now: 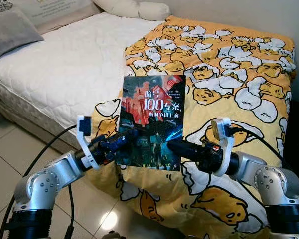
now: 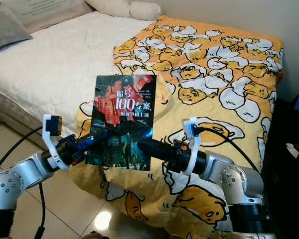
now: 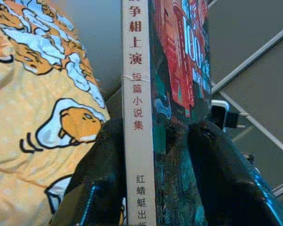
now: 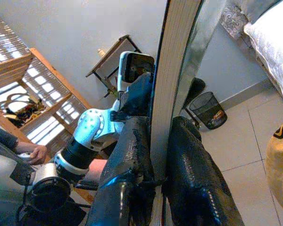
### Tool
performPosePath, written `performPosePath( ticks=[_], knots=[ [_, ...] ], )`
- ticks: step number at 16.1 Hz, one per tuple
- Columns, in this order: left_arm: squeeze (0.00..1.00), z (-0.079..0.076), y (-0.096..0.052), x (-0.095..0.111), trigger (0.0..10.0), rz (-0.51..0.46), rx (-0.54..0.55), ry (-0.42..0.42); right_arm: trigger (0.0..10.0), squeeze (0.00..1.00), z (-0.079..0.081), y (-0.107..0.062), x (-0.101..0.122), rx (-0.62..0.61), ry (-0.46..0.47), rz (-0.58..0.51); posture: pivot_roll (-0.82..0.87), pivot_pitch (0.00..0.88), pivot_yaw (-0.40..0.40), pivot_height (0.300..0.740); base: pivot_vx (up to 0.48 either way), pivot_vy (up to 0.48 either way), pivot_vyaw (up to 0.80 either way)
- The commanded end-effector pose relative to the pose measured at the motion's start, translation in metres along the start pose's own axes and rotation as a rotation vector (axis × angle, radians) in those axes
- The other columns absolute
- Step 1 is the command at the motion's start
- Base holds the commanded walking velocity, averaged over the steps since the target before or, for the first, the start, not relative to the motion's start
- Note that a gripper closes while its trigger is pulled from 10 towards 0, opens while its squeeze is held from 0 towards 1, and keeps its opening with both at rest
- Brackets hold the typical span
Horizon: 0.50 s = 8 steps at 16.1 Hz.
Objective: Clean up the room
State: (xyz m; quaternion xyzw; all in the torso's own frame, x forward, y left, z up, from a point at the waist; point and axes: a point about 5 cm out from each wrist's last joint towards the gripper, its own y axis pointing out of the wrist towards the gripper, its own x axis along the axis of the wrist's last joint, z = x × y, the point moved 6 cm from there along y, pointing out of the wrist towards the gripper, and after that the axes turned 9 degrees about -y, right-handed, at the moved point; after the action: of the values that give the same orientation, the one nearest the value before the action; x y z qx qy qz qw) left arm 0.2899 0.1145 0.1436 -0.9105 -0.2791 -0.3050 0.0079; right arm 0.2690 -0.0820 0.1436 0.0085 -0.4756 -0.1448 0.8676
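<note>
Only the right gripper is pinching the dark paperback book with red cover art (image 1: pixel 152 122), held upright over the yellow cartoon-egg blanket (image 1: pixel 229 74): left gripper (image 1: pixel 120 144) open around its lower left edge, right gripper (image 1: pixel 173 148) lower right. Left wrist view adds the white spine; right wrist view, a black mesh wastebasket (image 4: pixel 207 109).

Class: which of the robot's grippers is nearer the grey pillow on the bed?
Left. The left gripper is open around the book's left edge, on the grey pillow's side; the right gripper clamps its right edge, farther away.

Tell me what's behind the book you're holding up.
Behind the dark-covered paperback book, pinched by the right gripper, lies the yellow cartoon-print duvet over the white quilted mattress. The duvet patch directly behind the cover is hidden.
</note>
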Motion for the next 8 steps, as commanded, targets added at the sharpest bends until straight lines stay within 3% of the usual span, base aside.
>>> performPosePath(
  ticks=[1,8],
  knots=[
    [0.00,-0.010,0.003,0.000,0.0,0.008,-0.049,0.005,0.0,0.00,0.007,0.007,0.011,0.051,-0.031,-0.025,-0.05,0.000,0.056,0.740,0.000,0.000,0.00],
    [0.00,-0.033,-0.002,-0.004,0.0,0.021,-0.167,-0.042,0.0,0.00,0.013,0.006,0.005,0.087,-0.024,0.004,-0.05,0.000,0.046,0.740,0.000,0.000,0.00]
  ],
)
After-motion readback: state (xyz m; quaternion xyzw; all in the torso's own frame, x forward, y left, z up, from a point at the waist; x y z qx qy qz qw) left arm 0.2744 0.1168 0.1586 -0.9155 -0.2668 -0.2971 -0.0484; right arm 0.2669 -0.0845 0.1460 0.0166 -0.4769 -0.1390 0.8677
